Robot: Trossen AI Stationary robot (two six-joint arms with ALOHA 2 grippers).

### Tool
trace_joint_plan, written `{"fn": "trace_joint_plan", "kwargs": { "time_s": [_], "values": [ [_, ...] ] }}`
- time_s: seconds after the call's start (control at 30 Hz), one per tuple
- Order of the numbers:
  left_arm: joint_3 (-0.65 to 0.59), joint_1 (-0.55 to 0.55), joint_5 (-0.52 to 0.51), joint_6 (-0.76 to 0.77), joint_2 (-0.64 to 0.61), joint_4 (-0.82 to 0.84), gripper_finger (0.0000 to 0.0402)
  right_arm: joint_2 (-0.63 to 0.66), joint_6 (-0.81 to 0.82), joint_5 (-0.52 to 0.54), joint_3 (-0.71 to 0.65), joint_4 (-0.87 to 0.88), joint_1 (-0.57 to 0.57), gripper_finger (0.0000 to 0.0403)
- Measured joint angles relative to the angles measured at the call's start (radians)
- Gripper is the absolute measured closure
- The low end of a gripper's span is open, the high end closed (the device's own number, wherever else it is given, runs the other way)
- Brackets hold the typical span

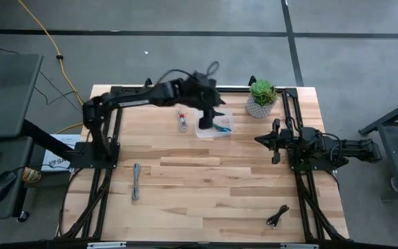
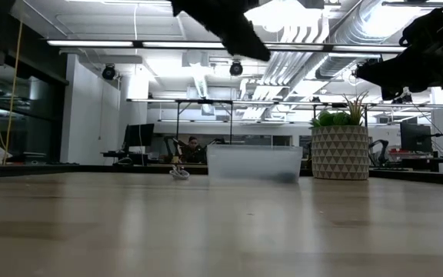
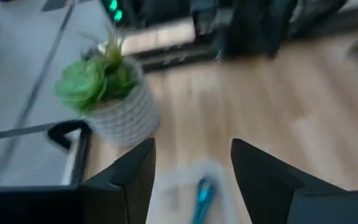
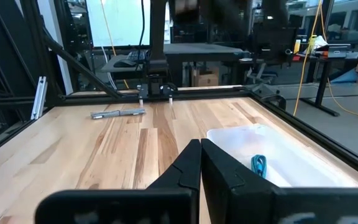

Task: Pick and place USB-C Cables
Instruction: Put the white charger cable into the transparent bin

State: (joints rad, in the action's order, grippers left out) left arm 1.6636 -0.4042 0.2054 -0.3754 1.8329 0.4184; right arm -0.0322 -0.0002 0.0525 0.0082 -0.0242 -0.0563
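My left gripper (image 1: 206, 122) (image 3: 192, 150) hangs open over the clear plastic container (image 1: 220, 131) (image 3: 185, 186), touching nothing. A teal cable bundle (image 3: 202, 196) (image 4: 258, 165) lies inside the container. The whitish-grey cable with red bits (image 1: 182, 120) (image 2: 179, 173) lies on the table just left of the container. The longer blue-grey cable (image 1: 136, 182) (image 4: 118, 113) lies toward the left side. The black cable (image 1: 277, 216) lies near the right near corner. My right gripper (image 1: 260, 140) (image 4: 199, 149) waits shut above the table's right side.
A green plant in a patterned white pot (image 1: 261, 99) (image 2: 340, 151) (image 3: 107, 93) stands at the far edge, right of the container. Black frame rails (image 1: 302, 187) run along both sides of the wooden table. A yellow cord (image 1: 47, 41) lies on the floor beyond the left far corner.
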Motion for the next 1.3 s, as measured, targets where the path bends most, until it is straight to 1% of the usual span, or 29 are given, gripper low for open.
{"fn": "trace_joint_plan", "kwargs": {
  "time_s": [0.03, 0.1, 0.13, 0.2, 0.33, 0.47, 0.57, 0.7, 0.83, 0.93, 1.07, 1.17, 1.3],
  "values": [
    [-0.034, -0.014, 0.046, 0.03, -0.02, -0.034, 0.0215, 0.0, 0.0, 0.0, 0.0, 0.0, 0.0, 0.0402],
    [-0.124, -0.023, 0.109, 0.09, -0.055, -0.165, 0.0219, 0.0, 0.0, 0.0, 0.0, 0.0, 0.0, 0.0402],
    [-0.183, -0.029, 0.13, 0.117, -0.076, -0.224, 0.0222, 0.0, 0.0, 0.0, 0.0, 0.0, 0.0, 0.0402],
    [-0.311, -0.034, 0.147, 0.17, -0.123, -0.397, 0.0227, 0.0, 0.0, 0.0, 0.0, 0.0, 0.0, 0.0402],
    [-0.58, -0.049, 0.149, 0.235, -0.249, -0.692, 0.0235, -0.001, 0.0, 0.0, 0.0, 0.0, 0.0, 0.0402],
    [-0.818, -0.069, 0.146, 0.289, -0.403, -0.903, 0.0238, 0.0, 0.0, 0.0, 0.0, 0.0, 0.0, 0.0402],
    [-0.972, -0.075, 0.138, 0.328, -0.513, -1.052, 0.0236, -0.001, 0.0, 0.0, 0.0, 0.0, 0.0, 0.0402],
    [-1.128, -0.075, 0.058, 0.347, -0.628, -1.177, 0.0237, -0.001, 0.0, 0.0, 0.0, 0.0, 0.0, 0.0402],
    [-1.199, -0.075, -0.012, 0.377, -0.694, -1.193, 0.0236, 0.0, 0.0, 0.0, 0.0, 0.0, 0.0, 0.0402],
    [-1.211, -0.076, -0.008, 0.426, -0.707, -1.186, 0.0236, 0.0, 0.0, 0.0, 0.0, 0.0, 0.0, 0.0402],
    [-1.211, -0.072, 0.034, 0.436, -0.71, -1.169, 0.0238, -0.001, 0.0, 0.0, 0.0, 0.0, 0.0, 0.0402],
    [-1.211, -0.072, 0.085, 0.428, -0.71, -1.167, 0.0238, -0.001, 0.0, 0.0, 0.0, 0.0, 0.0, 0.0402],
    [-1.211, -0.072, 0.179, 0.418, -0.71, -1.156, 0.0238, 0.0, 0.0, 0.0, 0.0, 0.0, 0.0, 0.0402]
  ]
}}
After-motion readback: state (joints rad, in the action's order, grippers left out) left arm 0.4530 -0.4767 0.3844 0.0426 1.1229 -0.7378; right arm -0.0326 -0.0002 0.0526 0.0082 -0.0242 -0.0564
